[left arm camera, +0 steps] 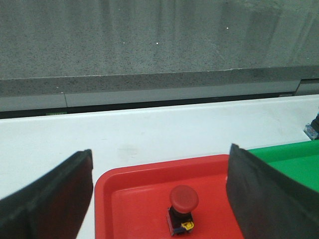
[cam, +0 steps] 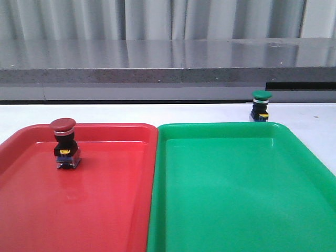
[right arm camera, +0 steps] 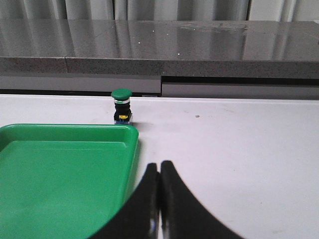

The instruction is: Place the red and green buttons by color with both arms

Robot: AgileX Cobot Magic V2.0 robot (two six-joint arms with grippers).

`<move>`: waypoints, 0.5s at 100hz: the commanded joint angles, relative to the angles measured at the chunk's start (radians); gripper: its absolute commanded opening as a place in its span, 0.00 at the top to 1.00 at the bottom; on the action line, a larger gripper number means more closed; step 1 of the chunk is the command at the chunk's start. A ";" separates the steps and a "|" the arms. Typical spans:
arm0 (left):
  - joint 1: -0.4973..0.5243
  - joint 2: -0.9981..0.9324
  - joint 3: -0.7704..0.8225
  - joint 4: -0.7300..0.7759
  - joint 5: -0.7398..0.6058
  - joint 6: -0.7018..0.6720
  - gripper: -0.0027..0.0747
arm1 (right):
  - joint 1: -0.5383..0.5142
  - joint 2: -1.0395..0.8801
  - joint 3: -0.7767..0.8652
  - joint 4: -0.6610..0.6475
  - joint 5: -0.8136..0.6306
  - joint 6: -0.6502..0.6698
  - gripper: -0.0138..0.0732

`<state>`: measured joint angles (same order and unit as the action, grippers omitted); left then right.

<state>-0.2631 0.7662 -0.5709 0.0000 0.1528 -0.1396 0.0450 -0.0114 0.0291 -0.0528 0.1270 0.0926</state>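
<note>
The red button [cam: 65, 143] stands upright inside the red tray [cam: 105, 210], near its far left part. It also shows in the left wrist view [left arm camera: 182, 209], below and between my left gripper's wide-open jaws [left arm camera: 159, 194], apart from both. The green button [cam: 260, 105] stands upright on the white table just behind the green tray [cam: 236, 199], outside it. It also shows in the right wrist view [right arm camera: 121, 105], far ahead of my right gripper [right arm camera: 159, 167], which is shut and empty beside the green tray's edge [right arm camera: 130, 149]. Neither arm shows in the front view.
The two trays lie side by side and fill the near table. A strip of white table [cam: 157, 113] runs behind them. A grey stone ledge [cam: 168, 73] and a curtain close off the back.
</note>
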 commanded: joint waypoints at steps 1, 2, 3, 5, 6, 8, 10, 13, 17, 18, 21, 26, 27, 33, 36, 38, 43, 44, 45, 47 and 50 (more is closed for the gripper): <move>0.006 -0.108 0.051 0.014 -0.081 0.000 0.29 | -0.004 -0.019 -0.017 -0.012 -0.089 0.002 0.92; 0.006 -0.125 0.058 0.014 -0.081 0.000 0.29 | -0.004 -0.019 -0.017 -0.012 -0.089 0.002 0.92; 0.006 -0.133 0.064 0.016 -0.081 0.000 0.29 | -0.004 -0.019 -0.017 -0.012 -0.089 0.002 0.92; 0.006 -0.157 0.082 0.016 -0.081 0.000 0.29 | -0.004 -0.019 -0.017 -0.012 -0.089 0.002 0.92; 0.006 -0.165 0.095 0.016 -0.081 0.000 0.28 | -0.004 -0.019 -0.017 -0.012 -0.089 0.002 0.92; 0.006 -0.189 0.113 0.016 -0.081 0.000 0.29 | -0.004 -0.019 -0.017 -0.012 -0.089 0.002 0.92; 0.006 -0.212 0.131 0.016 -0.081 0.000 0.28 | -0.004 -0.019 -0.017 -0.012 -0.089 0.002 0.92; 0.006 -0.242 0.154 0.016 -0.081 0.000 0.29 | -0.004 -0.019 -0.017 -0.012 -0.089 0.002 0.92; 0.006 -0.287 0.186 0.016 -0.081 0.000 0.29 | -0.004 -0.019 -0.017 -0.012 -0.089 0.002 0.92; 0.006 -0.301 0.191 0.014 -0.081 0.000 0.29 | -0.004 -0.019 -0.017 -0.012 -0.089 0.002 0.92; 0.006 -0.329 0.208 0.000 -0.084 -0.006 0.29 | -0.004 -0.019 -0.017 -0.012 -0.089 0.002 0.92; 0.006 -0.375 0.231 -0.015 -0.081 -0.006 0.29 | -0.004 -0.019 -0.017 -0.012 -0.089 0.002 0.92; 0.006 -0.380 0.236 -0.015 -0.078 -0.006 0.29 | -0.004 -0.019 -0.017 -0.012 -0.089 0.002 0.92; 0.006 -0.426 0.257 -0.015 -0.053 -0.006 0.29 | -0.004 -0.019 -0.017 -0.012 -0.089 0.002 0.92; 0.006 -0.442 0.269 -0.015 -0.047 -0.006 0.29 | -0.004 -0.019 -0.017 -0.012 -0.089 0.002 0.92; 0.006 -0.453 0.276 -0.016 -0.045 -0.006 0.29 | -0.004 -0.019 -0.017 -0.012 -0.089 0.002 0.92; 0.006 -0.470 0.289 -0.016 -0.045 -0.006 0.29 | -0.004 -0.019 -0.017 -0.012 -0.089 0.002 0.92; 0.006 -0.473 0.289 -0.016 -0.045 -0.006 0.29 | -0.004 -0.019 -0.017 -0.012 -0.089 0.002 0.92; 0.006 -0.473 0.291 -0.016 -0.045 -0.006 0.29 | -0.004 -0.019 -0.017 -0.012 -0.089 0.002 0.92; 0.006 -0.475 0.294 -0.016 -0.045 -0.006 0.29 | -0.004 -0.019 -0.017 -0.012 -0.089 0.002 0.92; 0.006 -0.477 0.299 -0.016 -0.045 -0.006 0.29 | -0.004 -0.019 -0.017 -0.012 -0.089 0.002 0.92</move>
<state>-0.2585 0.2943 -0.2586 -0.0069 0.1776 -0.1396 0.0450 -0.0114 0.0291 -0.0528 0.1270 0.0926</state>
